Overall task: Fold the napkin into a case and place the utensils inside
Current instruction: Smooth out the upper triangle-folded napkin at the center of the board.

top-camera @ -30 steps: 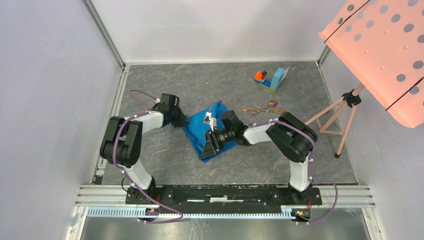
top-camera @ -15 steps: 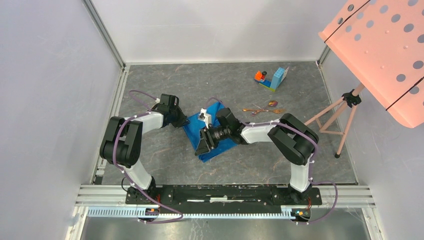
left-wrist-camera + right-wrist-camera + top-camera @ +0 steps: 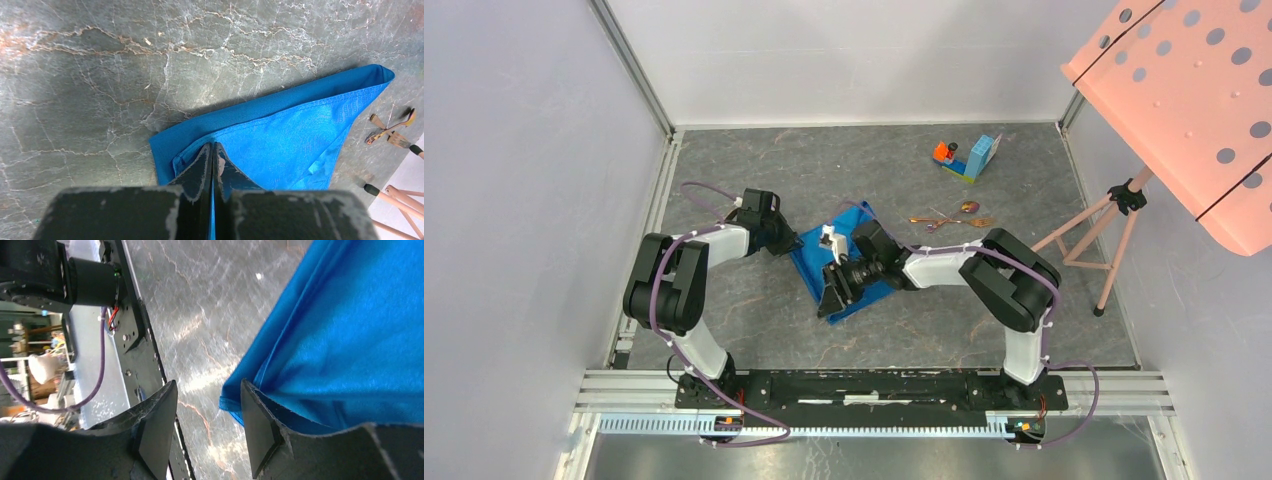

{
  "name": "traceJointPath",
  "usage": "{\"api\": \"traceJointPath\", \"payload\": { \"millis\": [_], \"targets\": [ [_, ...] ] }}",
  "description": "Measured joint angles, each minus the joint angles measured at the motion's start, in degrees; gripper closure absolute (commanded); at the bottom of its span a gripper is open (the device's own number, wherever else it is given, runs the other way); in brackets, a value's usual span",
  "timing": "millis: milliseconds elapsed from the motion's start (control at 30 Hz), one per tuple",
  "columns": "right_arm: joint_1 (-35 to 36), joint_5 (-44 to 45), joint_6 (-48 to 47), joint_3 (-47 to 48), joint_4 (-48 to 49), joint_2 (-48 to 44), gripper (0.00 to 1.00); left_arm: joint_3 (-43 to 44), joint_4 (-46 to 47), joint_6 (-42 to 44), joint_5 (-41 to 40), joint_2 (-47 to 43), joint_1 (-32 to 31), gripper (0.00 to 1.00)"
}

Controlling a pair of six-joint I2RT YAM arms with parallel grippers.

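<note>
Left gripper (image 3: 212,150) clamped shut on napkin (image 3: 285,135) edge at its 10 o'clock. Right gripper (image 3: 209,390) half open, astride 7 o'clock corner, not closed. Napkin mid-table, folded. Utensils (image 3: 951,218) off its 2 o'clock. I judge cloth light, limp, slick: pinch hems, all layers.

No text, label, brand, number or sign can be read on anything in view.
</note>
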Motion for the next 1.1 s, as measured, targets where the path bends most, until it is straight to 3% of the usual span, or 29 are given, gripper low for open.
{"api": "traceJointPath", "payload": {
  "millis": [267,467,667,867,1100],
  "targets": [
    [6.9,15.9,-8.9,11.2,-16.3,-0.8,0.47,-0.2,0.4,0.0,0.3,-0.1,0.1,0.98],
    [9.2,22.1,-11.0,8.9,-20.1,-0.9,0.51,-0.2,0.5,0.0,0.5,0.0,0.4,0.98],
    [9.2,26.8,-13.7,6.3,-23.9,-6.0,0.45,-0.6,1.1,0.1,1.2,0.0,0.7,0.98],
    [7.9,25.1,-15.5,5.5,-24.5,-11.9,0.39,-0.8,1.5,1.7,1.9,0.0,0.9,0.98],
    [-1.4,14.4,-9.1,-0.7,-14.2,-13.5,0.38,-0.8,1.4,3.1,2.1,-0.1,0.9,0.98]
  ]
}}
